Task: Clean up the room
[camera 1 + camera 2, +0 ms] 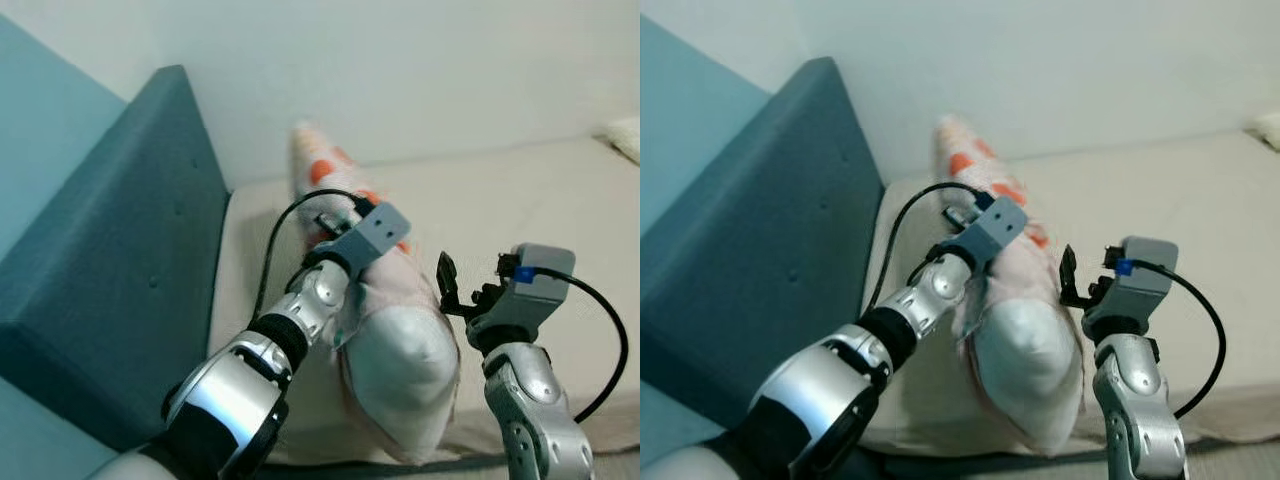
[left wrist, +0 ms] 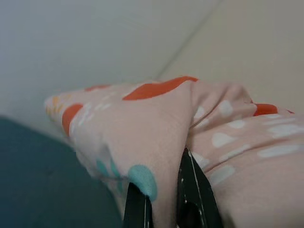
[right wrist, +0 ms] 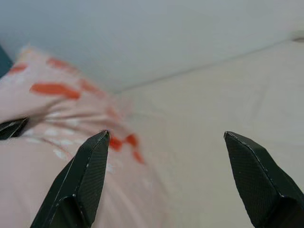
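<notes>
Left wrist view looks straight down the left gripper [image 2: 161,199], whose two black fingers [image 2: 192,190] are pressed onto a fold of a pink pillow [image 2: 156,128] printed with orange, white and teal spots, so that gripper is pinching the fabric. From the head views the pillow [image 1: 400,350] lies lengthwise on a beige bed [image 1: 540,190], near its left edge, one end pointing toward the white wall [image 1: 400,70] and the plump near end hanging close to the bed's front edge; the left gripper [image 1: 335,225] has it about midway along. The right gripper [image 1: 468,280] hovers just beside the pillow's right flank, its fingers [image 3: 90,175] spread wide and holding nothing, with bare bed between them. The step in hand looks like picking up or straightening the pillow as part of tidying; the next move probably calls for the right gripper to close on the other side so the soft, floppy pillow is carried by two holds and does not sag or slip from a single pinch. A teal upholstered headboard or panel [image 1: 120,270] stands along the bed's left edge, and something pale and white [image 1: 625,135] sits at the far right corner, too cut off to identify.
</notes>
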{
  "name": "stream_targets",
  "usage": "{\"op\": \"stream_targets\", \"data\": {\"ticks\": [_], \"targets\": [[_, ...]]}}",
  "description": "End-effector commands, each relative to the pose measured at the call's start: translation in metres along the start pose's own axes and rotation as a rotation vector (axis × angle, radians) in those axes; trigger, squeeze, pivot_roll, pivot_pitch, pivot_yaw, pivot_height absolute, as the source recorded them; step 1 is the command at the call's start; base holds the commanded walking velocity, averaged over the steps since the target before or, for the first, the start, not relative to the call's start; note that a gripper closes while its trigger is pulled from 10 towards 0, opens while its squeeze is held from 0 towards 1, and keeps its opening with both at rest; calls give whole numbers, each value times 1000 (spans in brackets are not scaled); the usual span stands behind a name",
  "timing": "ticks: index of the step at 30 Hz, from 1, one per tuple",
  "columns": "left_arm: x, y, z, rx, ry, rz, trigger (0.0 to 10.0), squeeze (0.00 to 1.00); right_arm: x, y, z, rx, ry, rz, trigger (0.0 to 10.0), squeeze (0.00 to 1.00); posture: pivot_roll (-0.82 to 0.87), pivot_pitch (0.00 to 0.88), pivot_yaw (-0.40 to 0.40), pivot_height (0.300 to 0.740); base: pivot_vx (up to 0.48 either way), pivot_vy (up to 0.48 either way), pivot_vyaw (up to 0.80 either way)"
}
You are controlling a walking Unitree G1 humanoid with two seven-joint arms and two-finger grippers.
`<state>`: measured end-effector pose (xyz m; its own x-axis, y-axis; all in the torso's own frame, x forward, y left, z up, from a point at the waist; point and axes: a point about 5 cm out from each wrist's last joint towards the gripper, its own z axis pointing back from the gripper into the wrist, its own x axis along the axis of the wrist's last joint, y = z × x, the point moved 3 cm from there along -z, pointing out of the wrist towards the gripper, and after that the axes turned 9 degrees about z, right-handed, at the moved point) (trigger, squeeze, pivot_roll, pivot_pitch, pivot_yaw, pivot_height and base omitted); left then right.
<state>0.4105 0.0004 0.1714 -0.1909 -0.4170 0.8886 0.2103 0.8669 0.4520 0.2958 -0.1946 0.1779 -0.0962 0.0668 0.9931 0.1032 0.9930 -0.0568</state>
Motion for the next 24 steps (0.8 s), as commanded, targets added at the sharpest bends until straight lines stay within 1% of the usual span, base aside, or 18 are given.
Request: {"op": "stream_targets", "data": {"ticks": [1,2,3,4,5,7,9,10,13,14,15,16,17,19,20,21,22,24], "targets": [[-31,28,6,91,78,-89,10000,0,2,8,4,23,8,-11,10000,0,-363,137,150,740,0,0,0],[-45,33,10,95,121,-116,10000,0,3,8,4,22,7,-9,10000,0,-372,140,152,740,0,0,0],[-60,38,16,96,170,-127,10000,1000,5,8,6,22,7,-9,10000,0,-384,142,153,740,0,0,0],[-60,38,16,96,170,-127,10000,1000,5,8,6,22,7,-9,10000,0,-384,142,153,740,0,0,0],[-70,42,20,91,196,-154,10000,1000,7,9,7,24,4,-9,10000,0,-389,144,154,740,0,0,0],[-76,50,22,96,203,-190,10000,1000,10,9,9,27,2,-5,10000,0,-396,147,154,740,0,0,0],[-72,54,20,95,176,-231,10000,1000,11,7,10,23,1,-6,10000,0,-400,149,143,740,0,0,0],[-72,54,20,95,176,-231,10000,1000,11,7,10,23,1,-6,10000,0,-400,149,143,740,0,0,0],[-34,77,3,132,27,-400,10000,1000,11,5,10,17,4,-7,10000,0,-378,144,138,740,0,0,0],[-17,89,-3,166,-25,-449,10000,1000,11,6,9,18,3,-12,10000,0,-356,133,134,740,0,0,0],[-17,89,-3,166,-25,-449,10000,1000,11,6,9,18,3,-12,10000,0,-356,133,134,740,0,0,0],[-7,98,-6,194,-54,-472,10000,1000,12,6,7,18,2,-15,10000,0,-352,133,134,740,0,0,0],[10,111,-10,240,-103,-497,10000,1000,12,9,6,24,0,-19,10000,0,-346,130,135,740,0,0,0],[10,111,-10,240,-103,-497,10000,1000,12,9,6,24,0,-19,10000,0,-346,130,135,740,0,0,0],[25,122,-12,281,-147,-508,10000,420,12,11,4,29,0,-22,10000,0,-335,122,133,740,0,0,0],[37,130,-14,310,-181,-508,10000,420,12,12,3,34,2,-25,10000,0,-316,113,130,740,0,0,0],[47,134,-15,311,-214,-461,10000,0,11,14,1,42,4,-27,10000,0,-294,105,126,740,0,0,0],[50,131,-15,265,-240,-324,10000,0,9,15,-5,49,11,-26,10000,0,-270,92,120,740,0,0,0]]}}
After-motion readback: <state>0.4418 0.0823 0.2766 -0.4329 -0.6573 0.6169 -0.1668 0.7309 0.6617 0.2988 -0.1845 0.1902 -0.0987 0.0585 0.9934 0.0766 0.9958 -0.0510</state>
